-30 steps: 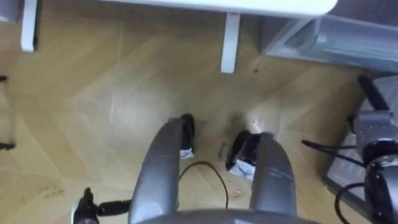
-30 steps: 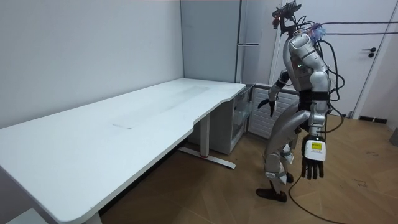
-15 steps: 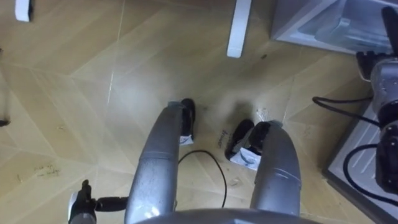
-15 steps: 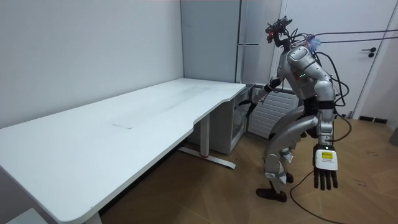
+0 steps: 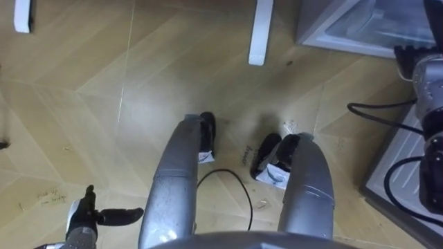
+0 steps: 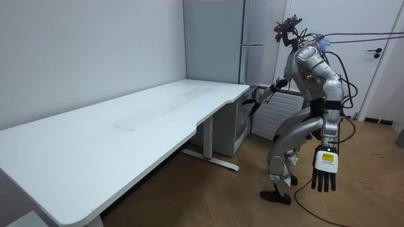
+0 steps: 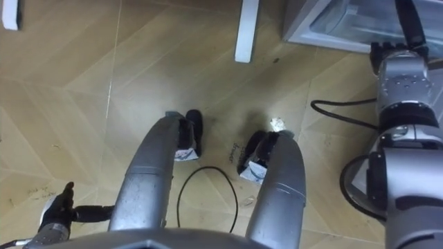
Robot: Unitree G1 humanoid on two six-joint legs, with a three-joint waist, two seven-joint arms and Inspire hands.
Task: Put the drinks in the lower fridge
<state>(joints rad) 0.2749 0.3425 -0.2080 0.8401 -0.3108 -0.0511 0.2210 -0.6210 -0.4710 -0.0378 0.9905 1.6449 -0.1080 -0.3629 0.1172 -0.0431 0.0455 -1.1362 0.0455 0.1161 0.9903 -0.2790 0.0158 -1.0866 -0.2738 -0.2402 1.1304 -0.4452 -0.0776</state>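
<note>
Zero drinks in left hand point(image 6: 324, 170), fingers straight. Right hand point(image 6: 253, 106) open at lower fridge point(image 6: 242, 123) by bench point(image 6: 158, 120) end; can't tell where drinks are. Risk: my lean clips the fridge.

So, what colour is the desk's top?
White; the desk shows best in the room view.

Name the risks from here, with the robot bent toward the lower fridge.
1. The right robot hand reaches at the lower fridge close by the desk end; the arm could knock the edge.
2. The desk leg stands just ahead of the feet; a forward step might clip it.
3. The left robot hand hangs open, holding no drink, so loading may stall.
</note>
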